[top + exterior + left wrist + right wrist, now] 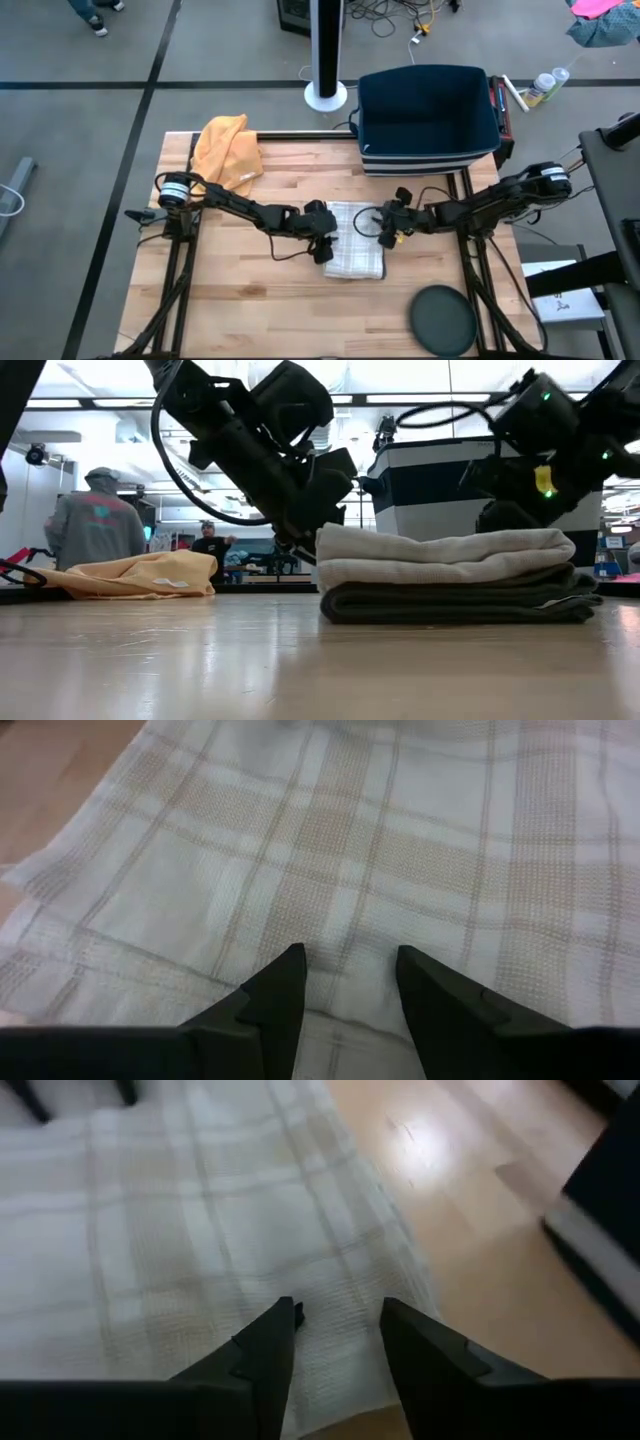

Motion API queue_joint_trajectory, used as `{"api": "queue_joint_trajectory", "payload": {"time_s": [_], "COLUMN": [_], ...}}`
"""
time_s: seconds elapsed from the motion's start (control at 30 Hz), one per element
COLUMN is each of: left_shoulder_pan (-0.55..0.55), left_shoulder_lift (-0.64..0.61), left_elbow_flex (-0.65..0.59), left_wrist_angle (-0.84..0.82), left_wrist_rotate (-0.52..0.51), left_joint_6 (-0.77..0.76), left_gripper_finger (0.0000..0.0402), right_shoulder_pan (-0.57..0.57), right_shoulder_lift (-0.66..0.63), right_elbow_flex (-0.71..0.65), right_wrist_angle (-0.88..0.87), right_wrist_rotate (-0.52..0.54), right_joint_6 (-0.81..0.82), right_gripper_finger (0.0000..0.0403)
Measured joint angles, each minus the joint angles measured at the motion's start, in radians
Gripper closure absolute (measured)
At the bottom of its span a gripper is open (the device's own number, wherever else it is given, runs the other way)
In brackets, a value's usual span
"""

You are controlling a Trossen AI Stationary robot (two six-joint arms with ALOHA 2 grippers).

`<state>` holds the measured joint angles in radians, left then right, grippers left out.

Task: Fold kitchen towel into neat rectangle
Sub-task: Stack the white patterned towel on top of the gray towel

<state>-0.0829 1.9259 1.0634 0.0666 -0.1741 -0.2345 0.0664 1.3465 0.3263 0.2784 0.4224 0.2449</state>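
Note:
The kitchen towel (352,252), white with a beige plaid, lies folded in several layers in the middle of the table; the low view shows it as a flat stack (455,575). My left gripper (322,240) is at the towel's left edge, slanting down, open, with flat cloth showing between its fingers (348,970). My right gripper (388,230) is at the towel's right edge, also slanting down and open (338,1320), its fingertips over the cloth close to the bare wood. My left gripper has its open fingertips (285,975) down on the towel's top layer (345,935) near its left edge, coming slanting from the table's left and above. Nothing is pinched; the cloth lies flat on the stack. My right gripper is low over the towel's right edge (330,1270); I cannot tell whether its fingertips touch the cloth.
An orange cloth (228,150) lies bunched at the far left of the table. A dark blue bin (428,118) stands at the far right edge. A black round disc (443,320) lies near the front right corner. Bare wood (250,310) stretches along the near edge.

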Motion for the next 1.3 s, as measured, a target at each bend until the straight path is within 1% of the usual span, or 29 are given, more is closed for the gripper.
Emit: {"api": "queue_joint_trajectory", "payload": {"time_s": [0.1,0.17,0.23,0.33,0.47,0.53,0.6,0.73,0.8,0.9,1.0,1.07,1.17,1.3], "left_shoulder_pan": [-0.001,-0.002,-0.002,-0.009,-0.035,-0.052,-0.068,-0.088,-0.091,-0.094,-0.094,-0.096,-0.102,-0.113], "left_shoulder_lift": [-0.005,-0.017,-0.033,-0.060,-0.089,-0.097,-0.102,-0.095,-0.078,-0.072,-0.071,-0.071,-0.090,-0.116], "left_elbow_flex": [0.000,0.000,-0.002,-0.002,-0.002,-0.002,-0.002,-0.010,-0.018,-0.036,-0.049,-0.050,-0.050,-0.050], "left_wrist_angle": [-0.016,-0.042,-0.063,-0.068,-0.058,-0.049,-0.036,0.018,0.068,0.061,0.063,0.062,0.062,0.061], "left_wrist_rotate": [0.000,0.000,0.001,-0.001,-0.025,-0.050,-0.071,-0.076,-0.078,-0.081,-0.094,-0.094,-0.097,-0.117], "left_joint_6": [0.008,0.009,0.009,0.008,0.008,0.012,0.016,0.010,0.002,-0.007,-0.014,-0.016,-0.019,-0.019], "left_gripper_finger": [0.0249,0.0249,0.0249,0.0249,0.0249,0.0249,0.0249,0.0249,0.0249,0.0249,0.0249,0.0249,0.0249,0.0249], "right_shoulder_pan": [-0.010,-0.004,0.004,0.031,0.102,0.143,0.183,0.233,0.243,0.246,0.247,0.255,0.282,0.320], "right_shoulder_lift": [0.026,0.016,-0.020,-0.106,-0.200,-0.212,-0.206,-0.121,-0.063,0.002,0.020,0.008,-0.013,0.006], "right_elbow_flex": [0.009,0.019,0.033,0.049,0.040,0.023,-0.004,-0.062,-0.080,-0.086,-0.055,-0.022,0.030,0.077], "right_wrist_angle": [0.002,-0.011,-0.026,-0.012,0.000,0.007,0.022,0.125,0.165,0.167,0.157,0.152,0.165,0.168], "right_wrist_rotate": [-0.061,-0.085,-0.116,-0.122,-0.135,-0.137,-0.139,-0.137,-0.136,-0.133,-0.136,-0.142,-0.143,-0.142], "right_joint_6": [0.001,-0.014,-0.037,-0.062,-0.073,-0.072,-0.052,0.019,0.044,0.052,0.041,0.017,-0.021,-0.032], "right_gripper_finger": [0.0259,0.0258,0.0255,0.0252,0.0255,0.0260,0.0266,0.0278,0.0283,0.0288,0.0290,0.0289,0.0283,0.0279]}}
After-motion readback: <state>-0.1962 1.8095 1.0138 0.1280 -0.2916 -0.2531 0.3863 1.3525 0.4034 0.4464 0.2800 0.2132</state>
